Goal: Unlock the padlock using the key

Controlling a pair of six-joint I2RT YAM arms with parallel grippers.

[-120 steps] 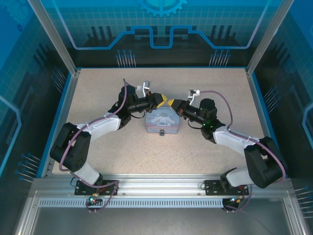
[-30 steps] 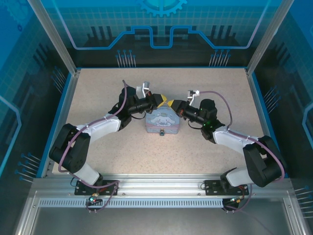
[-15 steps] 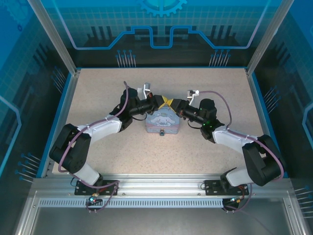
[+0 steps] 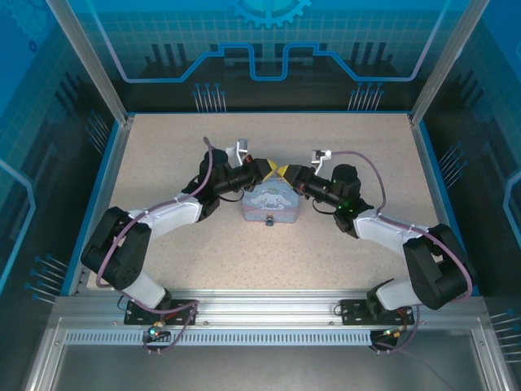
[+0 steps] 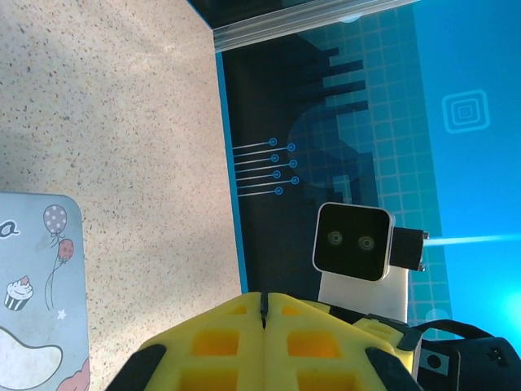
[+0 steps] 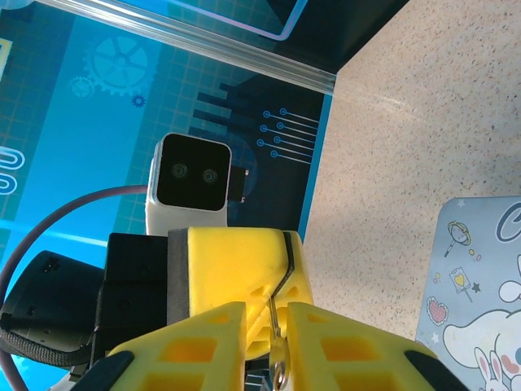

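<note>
The key (image 6: 278, 366), pinched by the closed left gripper (image 5: 264, 314), should be centred in the right gripper's (image 6: 269, 318) narrow jaws before release.

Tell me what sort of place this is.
Probably a robot test cell: a speckled table boxed in by an aluminium frame and blue panels, with two arms bolted at its near edge.

Bright, even overhead light; soft shadows on table (image 4: 269, 252); glare streak on blue wall (image 5: 468, 239); left fingers (image 5: 242, 316) sharp.
</note>
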